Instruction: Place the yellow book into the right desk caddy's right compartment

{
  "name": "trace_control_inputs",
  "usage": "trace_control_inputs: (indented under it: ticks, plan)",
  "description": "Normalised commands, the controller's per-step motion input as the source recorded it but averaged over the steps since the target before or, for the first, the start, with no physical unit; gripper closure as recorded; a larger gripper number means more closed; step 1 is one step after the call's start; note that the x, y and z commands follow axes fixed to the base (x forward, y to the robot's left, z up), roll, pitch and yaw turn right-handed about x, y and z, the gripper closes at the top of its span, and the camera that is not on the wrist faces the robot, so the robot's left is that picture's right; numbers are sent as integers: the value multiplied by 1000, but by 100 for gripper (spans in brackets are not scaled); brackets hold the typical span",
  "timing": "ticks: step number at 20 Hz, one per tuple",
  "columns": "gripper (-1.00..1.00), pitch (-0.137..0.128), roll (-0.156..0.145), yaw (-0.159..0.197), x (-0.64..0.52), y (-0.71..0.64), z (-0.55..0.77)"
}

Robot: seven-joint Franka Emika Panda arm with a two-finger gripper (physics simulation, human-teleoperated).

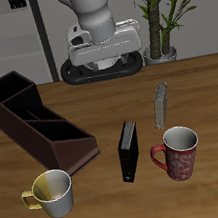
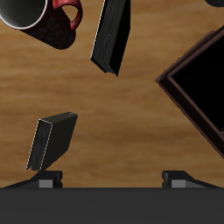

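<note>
Five objects rest on a wooden table [image 1: 89, 99] beneath a raised robot hand [image 1: 101, 62]. In the wrist view its two fingertips [image 2: 50, 178] stand wide apart with only bare wood between them, and it grips nothing.

Almost directly below the hand, just off one fingertip, the yellow book [image 2: 52, 140] stands upright on its edge, thin and greyish. It is apart from everything else.

Farther out from the hand toward the table's front edge stands a thicker black book [image 1: 130, 150], also upright. Just beside it is a red mug [image 1: 178, 153].

Off to the hand's other side lies the right desk caddy [image 1: 38, 124], a long reddish-brown open box with dividers. A yellow mug [image 1: 52, 193] sits near the caddy's front end.
</note>
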Motion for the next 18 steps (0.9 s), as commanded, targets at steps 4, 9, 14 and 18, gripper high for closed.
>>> trace_control_inputs:
  ticks: [4,9,14,18]
  plan:
    - [-100,-14,-19,2,34,18,-57]
    - [-100,-7,-25,1,16,41,-41]
    - [-100,-12,-83,-65,-51,139,-2]
    - [-100,-53,-69,-41,-67,348,-60]
